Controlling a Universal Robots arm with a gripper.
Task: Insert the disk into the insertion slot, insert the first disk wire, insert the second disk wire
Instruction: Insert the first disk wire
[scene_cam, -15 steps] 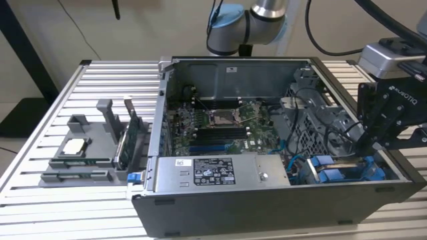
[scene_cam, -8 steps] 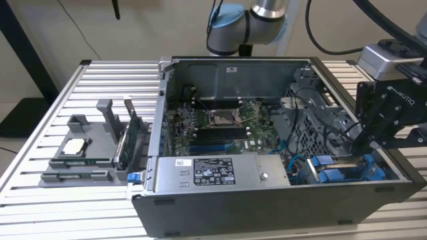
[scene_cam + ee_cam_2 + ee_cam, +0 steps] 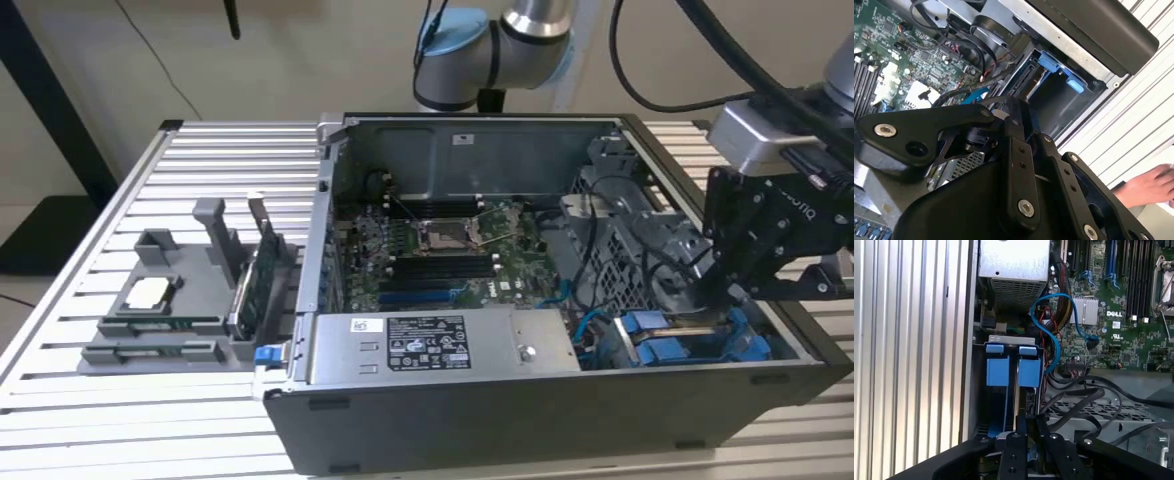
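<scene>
Disk (image 3: 1028, 373) in its blue frame, standing on edge inside the slot (image 3: 1012, 339) at the corner of the case next to the power supply (image 3: 434, 345), toward the exterior view's right. Gripper (image 3: 1027, 421) sits at the frame's near edge; whether it clasps anything cannot be told. Insertion judged complete or nearly so. Blue cable (image 3: 1053, 322) and black cables (image 3: 1089, 395) run beside the slot. With the grip unclear, which step is under way cannot be told either.
</scene>
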